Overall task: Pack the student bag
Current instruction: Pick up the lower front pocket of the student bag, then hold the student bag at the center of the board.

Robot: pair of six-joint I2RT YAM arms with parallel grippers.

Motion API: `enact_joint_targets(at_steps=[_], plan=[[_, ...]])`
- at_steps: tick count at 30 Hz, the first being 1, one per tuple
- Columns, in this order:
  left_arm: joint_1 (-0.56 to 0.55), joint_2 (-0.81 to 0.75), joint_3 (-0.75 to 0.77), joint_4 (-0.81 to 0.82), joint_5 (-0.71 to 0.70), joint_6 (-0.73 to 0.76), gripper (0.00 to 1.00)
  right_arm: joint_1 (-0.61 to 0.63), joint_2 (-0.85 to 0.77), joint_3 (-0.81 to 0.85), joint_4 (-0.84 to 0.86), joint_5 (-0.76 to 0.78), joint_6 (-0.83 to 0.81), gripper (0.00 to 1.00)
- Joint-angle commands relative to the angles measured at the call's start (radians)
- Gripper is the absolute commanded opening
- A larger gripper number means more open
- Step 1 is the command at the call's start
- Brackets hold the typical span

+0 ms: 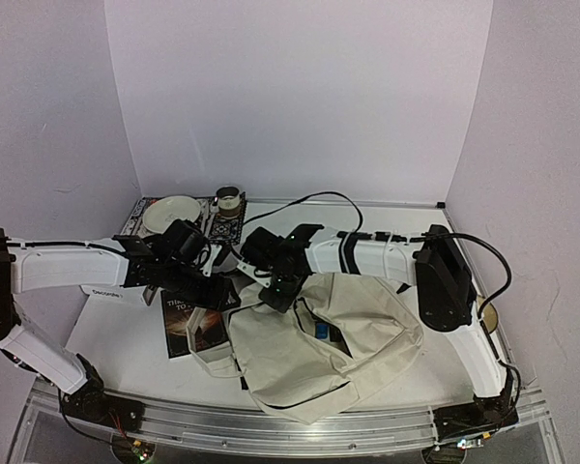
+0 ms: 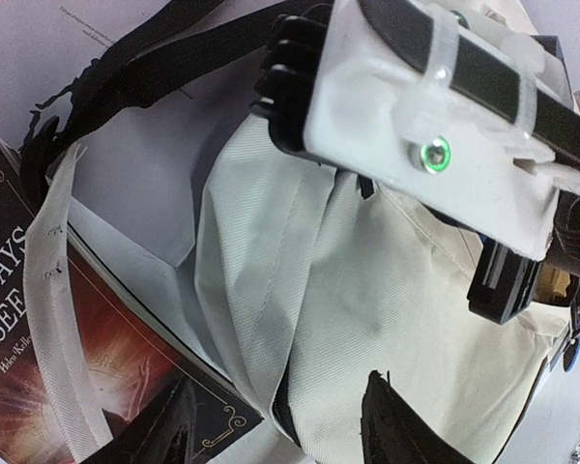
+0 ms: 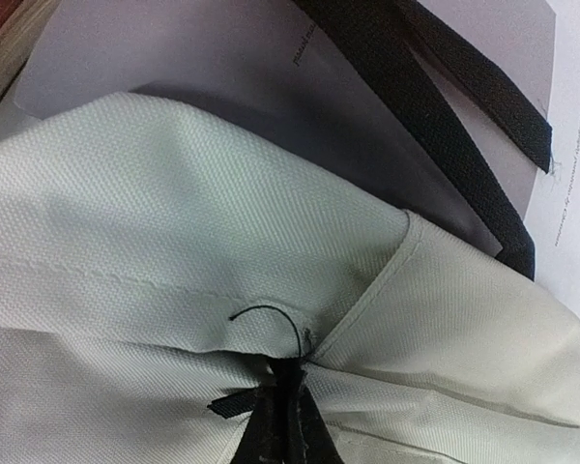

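My gripper (image 3: 285, 391) sits at the bottom middle, its dark jaws pressed together with no gap showing. The cream cloth of the bag (image 3: 155, 213) puckers into the tips, so I seem to have a fold of it pinched. A loose black thread (image 3: 271, 311) curls up just above the tips, and a small black tab (image 3: 227, 406) pokes out to their left. A raised seam (image 3: 367, 280) runs from the tips diagonally up to the right. Beyond the bag lies white paper (image 3: 213, 48) with small print, and two black straps (image 3: 435, 106) cross it at the upper right.
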Motion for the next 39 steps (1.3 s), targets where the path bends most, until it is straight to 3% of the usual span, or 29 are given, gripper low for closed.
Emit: enact_joint_targets(at_steps=[1,14,26,34,39], plan=[[0.004,-0.004,0.037,0.025,0.019,0.017,0.60,-0.006,-0.085,-0.002,-0.058,0.007,0.006,0.01],[0.005,0.121,0.172,0.025,0.068,0.106,0.60,-0.006,-0.294,-0.159,0.022,-0.093,0.071,0.00],[0.004,0.284,0.278,0.023,0.120,0.218,0.60,-0.006,-0.587,-0.563,0.425,-0.134,0.235,0.00],[0.004,0.379,0.345,0.025,0.245,0.335,0.59,-0.005,-0.640,-0.664,0.560,-0.175,0.284,0.00],[0.001,0.358,0.350,0.052,0.370,0.369,0.59,-0.005,-0.648,-0.679,0.594,-0.180,0.295,0.00]])
